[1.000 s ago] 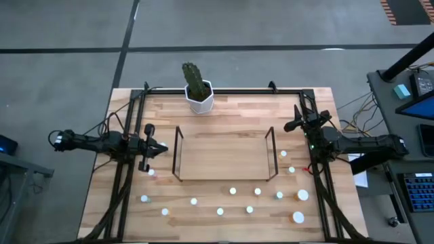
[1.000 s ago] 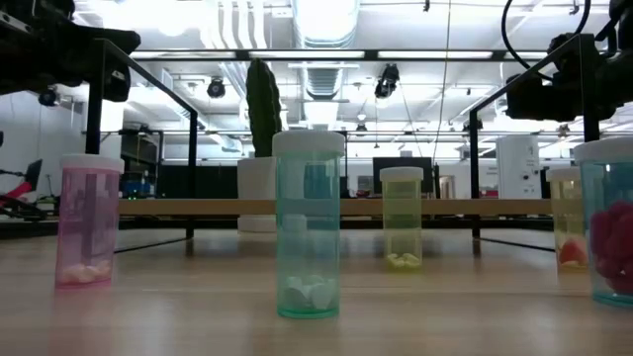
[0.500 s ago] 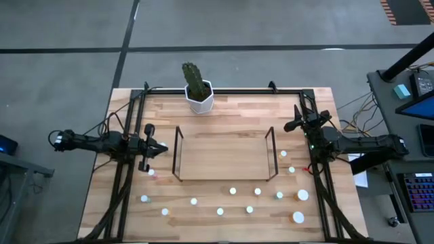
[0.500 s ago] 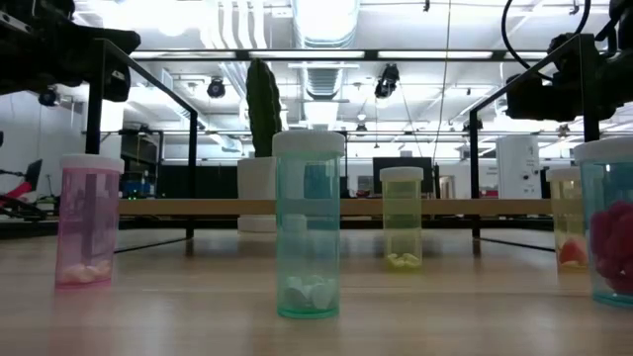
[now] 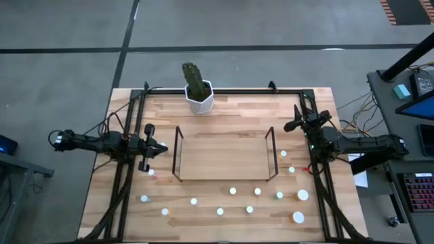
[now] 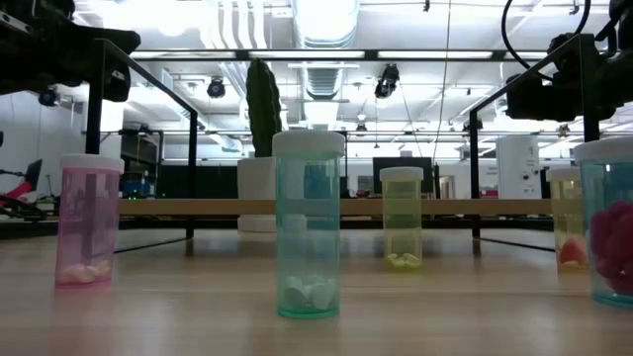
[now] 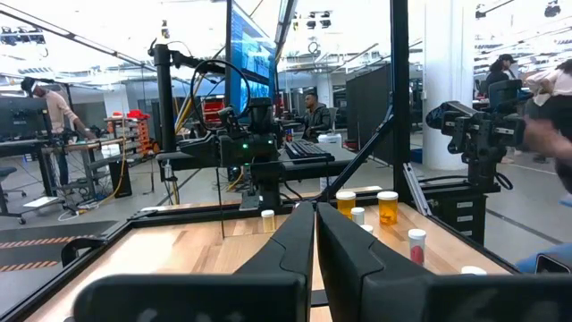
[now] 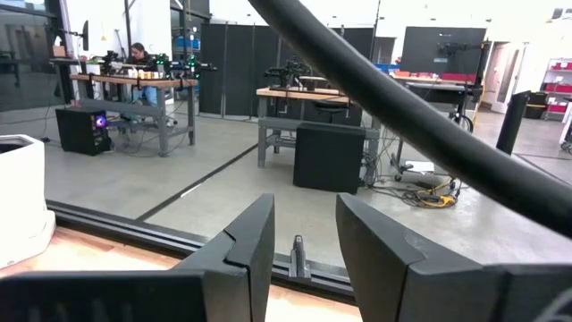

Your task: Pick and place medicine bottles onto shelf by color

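Wood tabletop [image 5: 224, 115], shelf [image 5: 224, 154] mid-table, bottles [image 5: 232, 191] strung along front edge; left gripper [image 5: 159, 149] clamped shut, empty, nearest pink-tinted bottle [image 5: 152, 173] just front of it; right gripper [image 5: 293, 126] part-open, empty, further back by frame.

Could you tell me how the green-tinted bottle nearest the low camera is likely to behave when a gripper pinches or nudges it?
The green-tinted bottle stands tall on a narrow base, so a high nudge would probably tip it. It holds only a few tablets, so it is likely light. Its smooth round wall may slip.
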`<state>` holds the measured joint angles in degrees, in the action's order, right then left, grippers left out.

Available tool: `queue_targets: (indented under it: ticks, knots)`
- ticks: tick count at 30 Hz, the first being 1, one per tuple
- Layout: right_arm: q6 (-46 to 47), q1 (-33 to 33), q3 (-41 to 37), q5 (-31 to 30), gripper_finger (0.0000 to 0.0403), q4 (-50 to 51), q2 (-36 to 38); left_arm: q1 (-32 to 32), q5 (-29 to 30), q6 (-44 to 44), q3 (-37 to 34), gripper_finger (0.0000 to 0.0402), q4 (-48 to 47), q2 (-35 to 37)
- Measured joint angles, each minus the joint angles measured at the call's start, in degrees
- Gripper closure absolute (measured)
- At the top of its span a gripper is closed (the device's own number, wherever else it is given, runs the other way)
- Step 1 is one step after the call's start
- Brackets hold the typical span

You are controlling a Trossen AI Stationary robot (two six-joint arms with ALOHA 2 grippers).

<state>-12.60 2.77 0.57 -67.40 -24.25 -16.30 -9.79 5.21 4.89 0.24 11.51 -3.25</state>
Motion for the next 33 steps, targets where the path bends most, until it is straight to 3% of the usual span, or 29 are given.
queue_targets:
  ticks: [16,26,33]
  knots:
    - [0.02,0.01,0.01,0.0,0.0291,0.0,0.01,0.01,0.0,0.01,-0.02,0.0402,1.11,-0.02]
    - [0.05,0.0,-0.01,0.0,0.0291,0.0,0.01,-0.01,-0.35,-5.91,-0.02,0.0402,19.96,-0.02]
    - [0.02,-0.01,-0.01,-0.01,0.0291,0.0,0.01,-0.01,-0.36,-6.0,-0.02,0.0402,25.85,0.01]
